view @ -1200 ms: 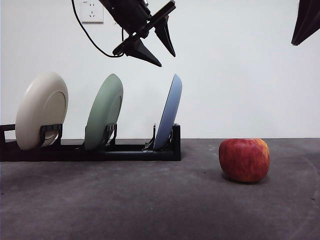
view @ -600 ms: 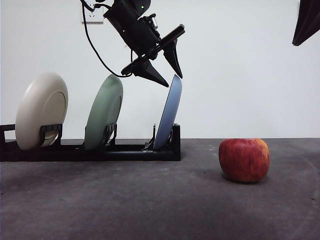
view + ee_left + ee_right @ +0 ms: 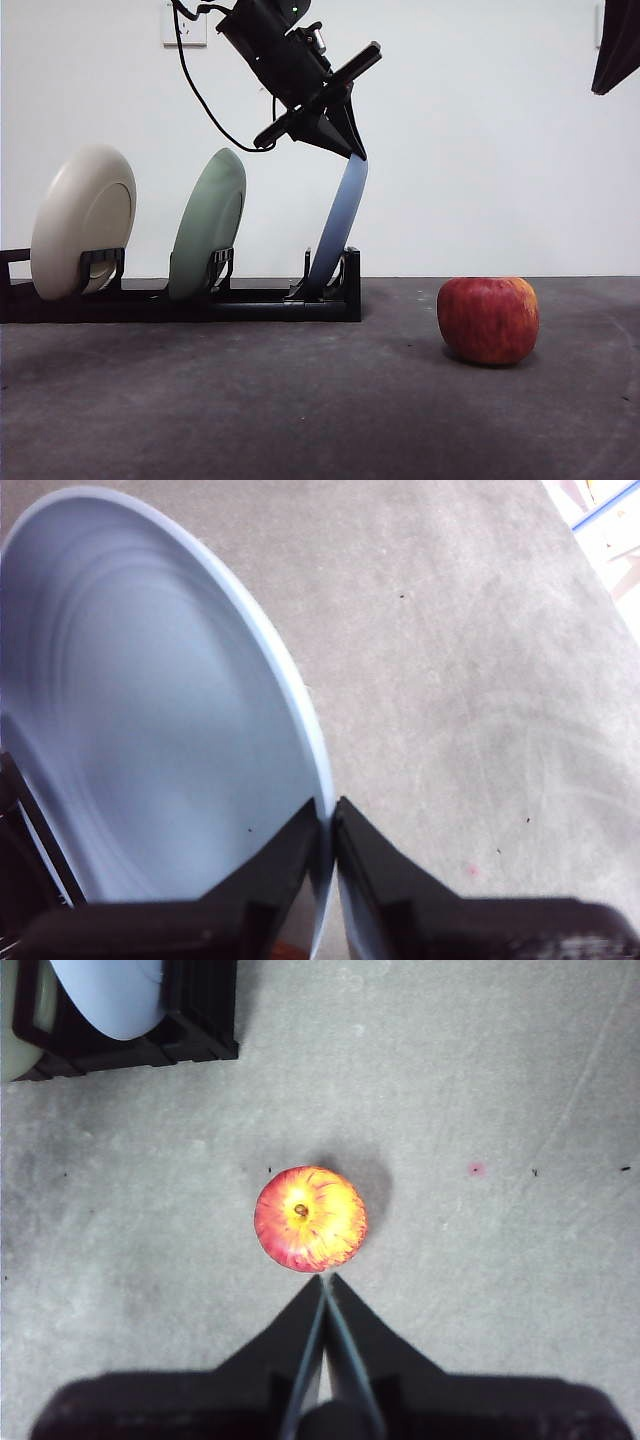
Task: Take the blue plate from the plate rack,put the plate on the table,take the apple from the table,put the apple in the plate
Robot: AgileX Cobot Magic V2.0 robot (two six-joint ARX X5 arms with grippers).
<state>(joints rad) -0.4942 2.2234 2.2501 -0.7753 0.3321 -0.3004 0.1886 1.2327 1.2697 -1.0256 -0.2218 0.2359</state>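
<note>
The blue plate (image 3: 336, 228) stands on edge in the end slot of the black plate rack (image 3: 200, 301) that is nearest the apple. My left gripper (image 3: 347, 143) comes down from above and is shut on the plate's top rim; in the left wrist view its jaws (image 3: 330, 822) pinch the rim of the blue plate (image 3: 150, 730). The red apple (image 3: 488, 319) sits on the dark grey table (image 3: 300, 400), to the right of the rack. My right gripper (image 3: 325, 1282) is shut and empty, high above the apple (image 3: 310, 1218); in the front view it shows only as a black tip (image 3: 620, 45).
A pale green plate (image 3: 208, 224) and a cream plate (image 3: 83, 220) stand in the rack's other slots. A white wall with a socket (image 3: 183, 24) is behind. The rack's end (image 3: 190, 1030) shows in the right wrist view, apart from the apple.
My left gripper has come down to the right onto the blue plate's top rim and shut on it. The plate's top now leans a little more to the right. The apple has not moved.
</note>
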